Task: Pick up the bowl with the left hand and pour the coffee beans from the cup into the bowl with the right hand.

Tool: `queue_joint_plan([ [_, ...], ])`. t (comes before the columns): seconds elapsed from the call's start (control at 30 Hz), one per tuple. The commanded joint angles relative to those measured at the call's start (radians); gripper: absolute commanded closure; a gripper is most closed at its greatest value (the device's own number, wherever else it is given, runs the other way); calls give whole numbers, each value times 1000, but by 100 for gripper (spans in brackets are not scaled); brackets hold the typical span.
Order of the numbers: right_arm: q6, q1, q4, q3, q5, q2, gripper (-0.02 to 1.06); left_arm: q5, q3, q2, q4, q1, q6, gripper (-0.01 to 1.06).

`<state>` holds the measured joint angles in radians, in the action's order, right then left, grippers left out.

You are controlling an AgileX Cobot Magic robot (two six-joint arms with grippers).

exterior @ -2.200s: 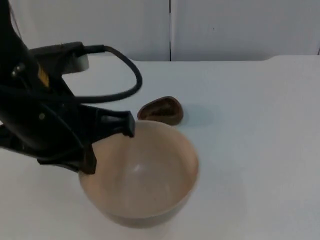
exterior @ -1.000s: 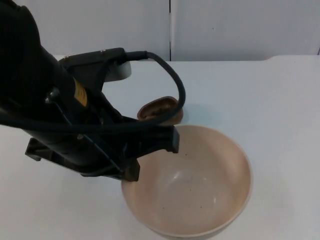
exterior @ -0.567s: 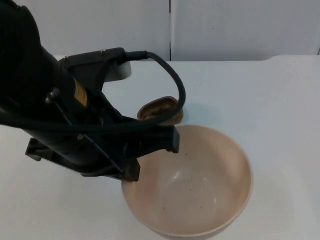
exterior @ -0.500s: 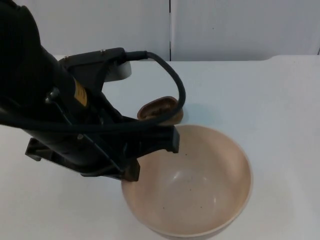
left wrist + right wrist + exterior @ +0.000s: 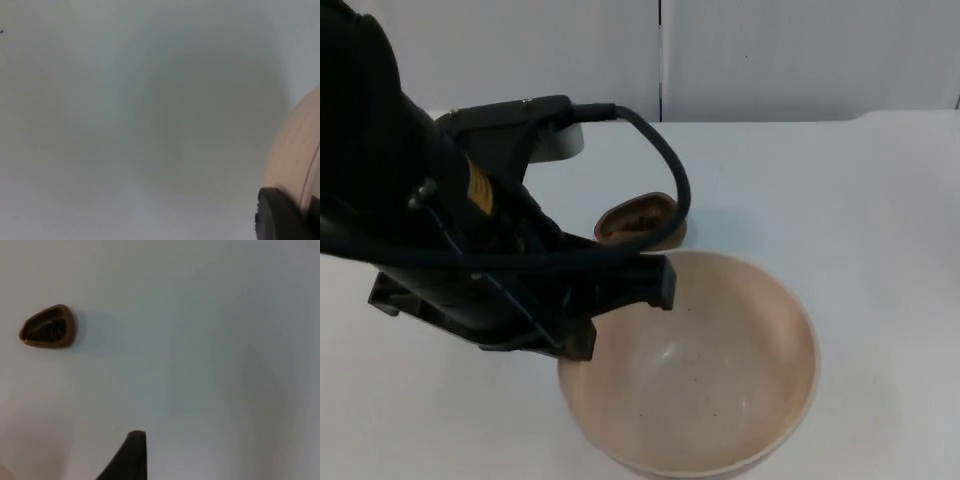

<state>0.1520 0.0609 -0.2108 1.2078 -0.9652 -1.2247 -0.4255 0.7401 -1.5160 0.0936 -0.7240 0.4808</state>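
A beige bowl (image 5: 695, 375) hangs over the table's front middle, with my left gripper (image 5: 620, 315) shut on its left rim. Inside it are only a few dark specks. Its outer wall (image 5: 295, 160) sits against a black fingertip (image 5: 277, 217) in the left wrist view. Just behind the bowl, a small brown cup (image 5: 638, 222) with dark coffee beans stands on the table, partly hidden by the left arm. My right gripper (image 5: 131, 457) moves above the bare table, well away from the cup (image 5: 48, 327).
The white table top (image 5: 860, 220) stretches open to the right of the bowl and cup. The grey partition wall (image 5: 770, 50) closes off its far edge. The left arm's bulk covers the table's left side.
Since 2.2 s ago the left arm has carried the bowl to the right. Over the last second it has barely shifted. The cup has stayed in place.
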Motion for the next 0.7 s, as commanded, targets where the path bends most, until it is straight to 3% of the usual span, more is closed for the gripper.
queue_joint_plan([
  [0.0,12,18,-4,41,-10,-37,0,10,-2,0,-36,-6,25,105],
  [0.2,-15,184,83,187,-6,-211,0,-42,0,0,-176,-6,178,105],
  [0.33,-115,333,216,375,-26,-402,0,-92,4,0,-333,-6,327,105],
  [0.67,-173,475,233,622,-49,-679,0,-90,4,0,-345,-6,368,105],
])
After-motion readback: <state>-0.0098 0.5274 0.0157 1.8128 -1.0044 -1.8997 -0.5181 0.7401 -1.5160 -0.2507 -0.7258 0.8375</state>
